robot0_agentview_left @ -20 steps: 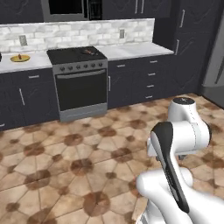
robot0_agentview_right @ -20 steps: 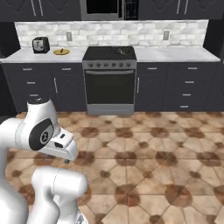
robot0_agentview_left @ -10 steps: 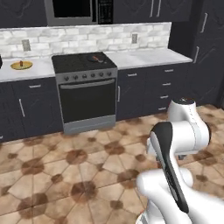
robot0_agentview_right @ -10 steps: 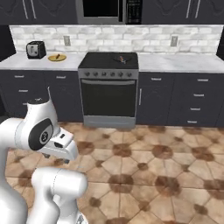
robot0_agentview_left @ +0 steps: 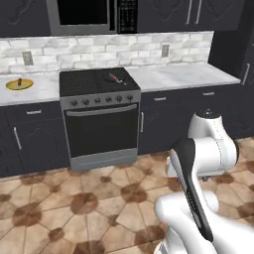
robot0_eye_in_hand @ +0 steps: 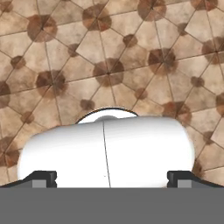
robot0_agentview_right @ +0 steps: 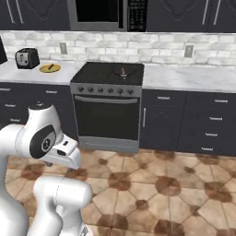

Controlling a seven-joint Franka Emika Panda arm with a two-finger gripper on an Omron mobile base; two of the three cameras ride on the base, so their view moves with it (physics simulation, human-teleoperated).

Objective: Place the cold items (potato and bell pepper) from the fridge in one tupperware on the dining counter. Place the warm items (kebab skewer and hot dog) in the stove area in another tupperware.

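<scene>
A small dark red kebab skewer [robot0_agentview_left: 114, 78] [robot0_agentview_right: 122, 71] lies on the black stove [robot0_agentview_left: 99, 119] [robot0_agentview_right: 109, 106] top, toward its right burners. On the counter left of the stove, a yellow plate [robot0_agentview_left: 20, 84] [robot0_agentview_right: 50, 68] carries a small brown piece, perhaps the hot dog, too small to tell. My gripper [robot0_eye_in_hand: 111, 178] points down at the tiled floor, well short of the stove, and is open with nothing between its fingertips [robot0_eye_in_hand: 42, 177]. The potato, bell pepper, fridge, tupperware and dining counter are out of view.
Dark cabinets with drawers flank the stove under a white marble countertop [robot0_agentview_left: 183, 75] [robot0_agentview_right: 193, 77]. A toaster [robot0_agentview_right: 26, 58] stands at the far left of it. A microwave [robot0_agentview_left: 92, 15] hangs above the stove. Brown patterned floor tiles [robot0_agentview_left: 94, 203] lie between me and the stove.
The whole picture has shifted: the base has driven closer to the stove, which now looks larger and nearer. The arm keeps its folded pose and the gripper stays open.
</scene>
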